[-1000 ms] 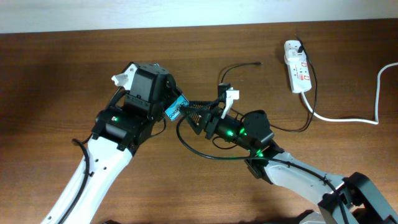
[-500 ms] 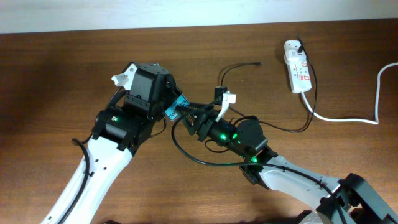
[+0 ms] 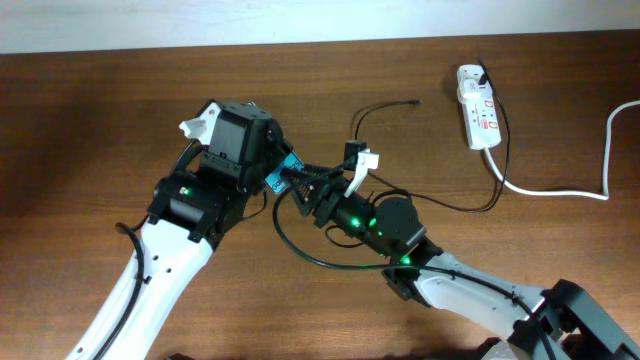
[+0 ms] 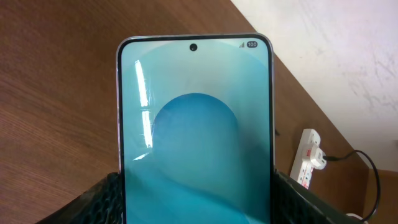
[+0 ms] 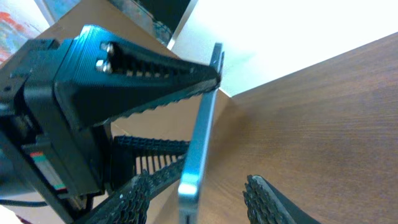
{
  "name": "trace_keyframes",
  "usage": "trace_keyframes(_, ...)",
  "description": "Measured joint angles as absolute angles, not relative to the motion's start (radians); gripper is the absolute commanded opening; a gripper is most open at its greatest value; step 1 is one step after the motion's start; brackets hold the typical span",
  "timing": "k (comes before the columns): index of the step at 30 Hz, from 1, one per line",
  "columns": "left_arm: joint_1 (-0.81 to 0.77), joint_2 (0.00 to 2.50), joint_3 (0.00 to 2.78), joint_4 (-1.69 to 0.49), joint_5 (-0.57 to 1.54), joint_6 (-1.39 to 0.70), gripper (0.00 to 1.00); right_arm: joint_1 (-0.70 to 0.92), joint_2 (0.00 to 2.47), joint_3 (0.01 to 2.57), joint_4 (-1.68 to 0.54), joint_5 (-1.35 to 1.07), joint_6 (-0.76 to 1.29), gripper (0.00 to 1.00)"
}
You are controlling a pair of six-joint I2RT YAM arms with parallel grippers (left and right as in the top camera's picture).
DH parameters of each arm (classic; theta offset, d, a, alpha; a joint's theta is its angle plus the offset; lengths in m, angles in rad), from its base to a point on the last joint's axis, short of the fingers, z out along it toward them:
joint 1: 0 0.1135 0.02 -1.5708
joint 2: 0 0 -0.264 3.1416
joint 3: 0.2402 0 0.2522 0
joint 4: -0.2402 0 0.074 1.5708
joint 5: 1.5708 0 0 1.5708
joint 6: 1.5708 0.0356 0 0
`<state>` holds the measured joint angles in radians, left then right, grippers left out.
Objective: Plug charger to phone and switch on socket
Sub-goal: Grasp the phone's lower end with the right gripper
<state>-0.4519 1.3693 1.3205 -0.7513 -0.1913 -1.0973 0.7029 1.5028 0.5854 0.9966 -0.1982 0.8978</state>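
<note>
Left gripper clamps a slim cyan-screened rectangular smartphone; right gripper, fingers spread apart, flanks its thin edge.

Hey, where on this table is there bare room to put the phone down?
Widest bare wood: the far-left table, beyond the left arm. Also between the charger tip and socket. Crowded: the centre, where arms, phone and cable loops meet, and by the white cord.

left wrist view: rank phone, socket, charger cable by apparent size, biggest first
1. phone: fills about a third of the frame, but it sits right at the camera, so nearness inflates it.
2. socket: small white strip far back.
3. charger cable: thin black loop beside the socket.
</note>
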Motion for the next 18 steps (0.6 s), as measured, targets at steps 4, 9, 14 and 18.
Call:
trace_keyframes(4,-0.452,1.369,1.32,-0.752,-0.192,-1.097,0.43,0.72,1.503,0.585,0.996,-0.148,0.899,0.39)
trace_keyframes(9,-0.452,1.369,1.32,-0.754,-0.191,-1.097,0.44,0.721,1.503,0.585,0.996,-0.131,0.898,0.37)
trace_keyframes(14,-0.452,1.369,1.32,-0.754,-0.191,-1.097,0.44,0.721,1.505,0.585,1.008,-0.131,0.898,0.37)
trace_keyframes(18,-0.452,1.369,1.32,-0.754,-0.191,-1.097,0.44,0.721,1.505,0.585,1.008,-0.131,0.898,0.37)
